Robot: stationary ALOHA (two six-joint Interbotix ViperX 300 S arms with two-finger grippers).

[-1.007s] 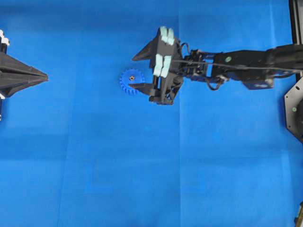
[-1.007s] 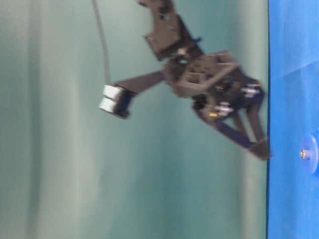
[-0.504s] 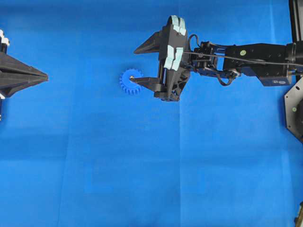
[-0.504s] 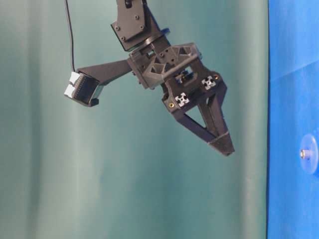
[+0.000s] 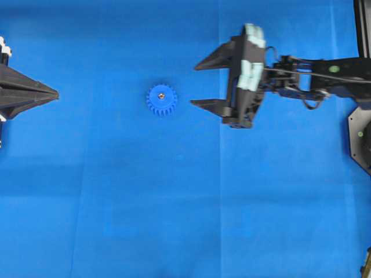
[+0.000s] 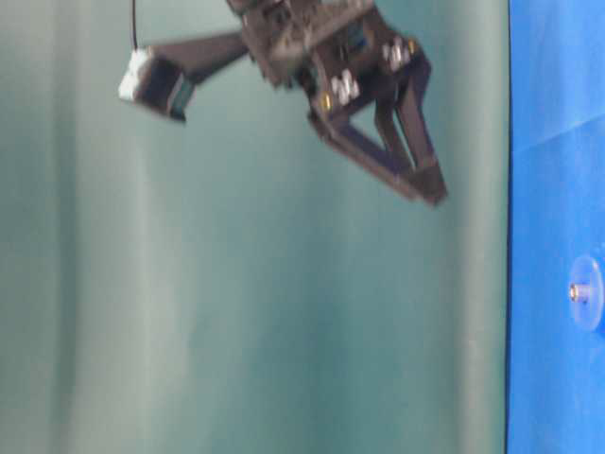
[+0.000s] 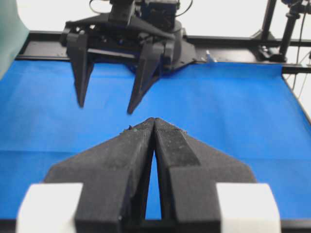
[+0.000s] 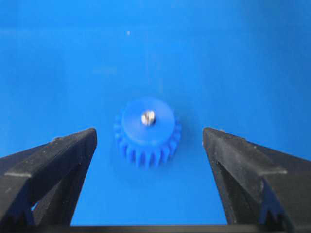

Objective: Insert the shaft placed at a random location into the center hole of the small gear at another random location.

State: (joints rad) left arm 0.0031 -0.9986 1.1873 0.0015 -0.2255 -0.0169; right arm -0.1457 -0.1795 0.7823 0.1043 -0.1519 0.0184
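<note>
From overhead, the small blue plastic toothed gear lies flat on the blue cloth, a tiny silvery metal shaft showing as a dot at its hub; the black right gripper hangs well to its right, jaws spread wide and empty, while the black left gripper sits at the left edge, jaws pressed together on nothing. The table-level view alone shows height: the right gripper is well clear of the cloth, and the shaft stands out of the hub, its long axis perpendicular to the cloth. The left wrist view shows the closed left fingertips facing the open right gripper. The right wrist view frames the gear between its spread fingers, the shaft's shiny end upright in the center hole.
</note>
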